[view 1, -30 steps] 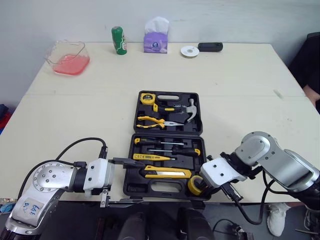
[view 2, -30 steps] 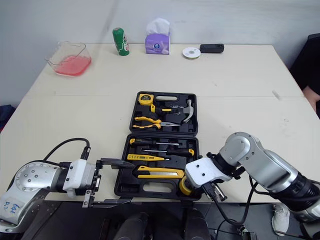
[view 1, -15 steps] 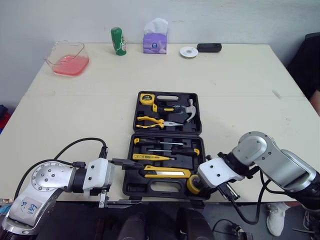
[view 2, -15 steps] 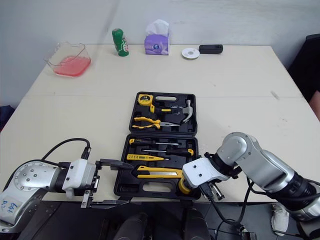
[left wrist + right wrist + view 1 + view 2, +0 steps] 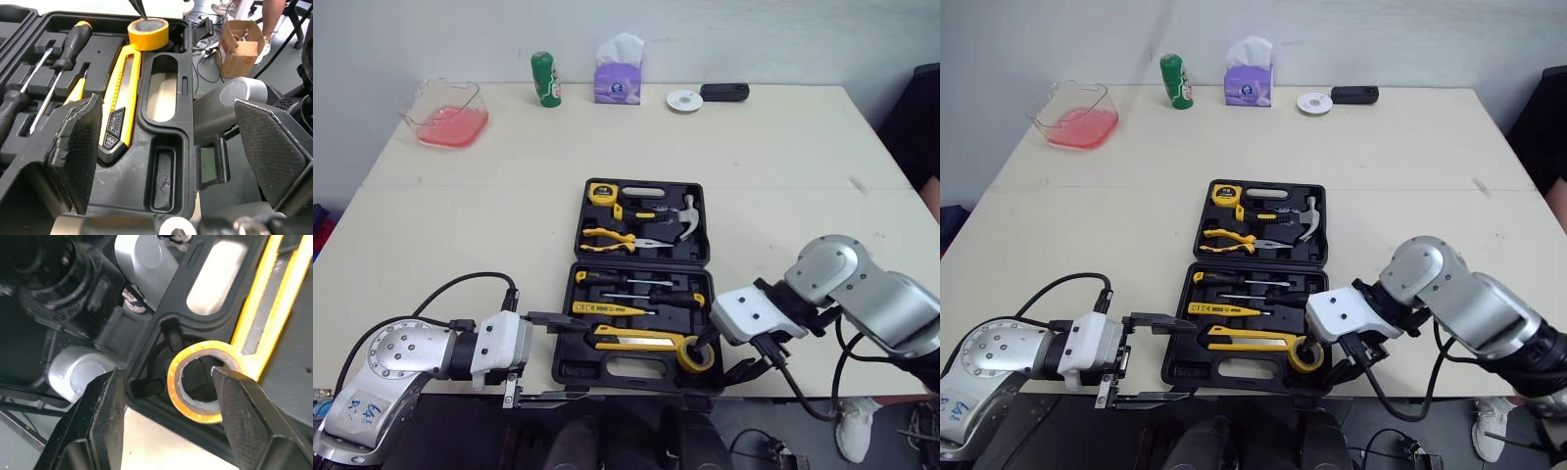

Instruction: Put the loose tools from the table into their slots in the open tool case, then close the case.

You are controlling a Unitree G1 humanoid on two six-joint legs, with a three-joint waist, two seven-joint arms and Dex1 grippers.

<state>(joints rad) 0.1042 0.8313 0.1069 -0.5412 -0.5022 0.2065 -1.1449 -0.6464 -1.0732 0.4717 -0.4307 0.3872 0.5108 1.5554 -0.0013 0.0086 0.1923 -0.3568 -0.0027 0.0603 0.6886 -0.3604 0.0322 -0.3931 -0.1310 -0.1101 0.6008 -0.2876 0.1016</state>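
Right wrist view gives me the relation I care about. The yellow tape roll (image 5: pixel 148 40) is not yet seated in its round slot at the near right corner of the tool case (image 5: pixel 570 370). The right gripper (image 5: pixel 166 382) stands right over that corner with its fingers apart. One fingertip is over the roll's hole and the other is outside the corner wall, so the near side of the ring lies between them. I cannot tell whether either finger touches the tape.

The yellow utility knife (image 5: pixel 641 339) lies in its slot just beside the roll, long axis left to right along the near rim. From the head views the other slots I can make out look filled, so I judge the packing nearly done and the closing not yet begun.

The lid half lies flat on the counter (image 5: pixel 783 176) on the far side of the tray from both arms. Its hinge runs left to right. The left gripper (image 5: pixel 558 356), fingers also apart and holding nothing, hovers at the near left edge of the case. Neither arm is near the lid's far rim. The right one would first have to come up clear of the roll.
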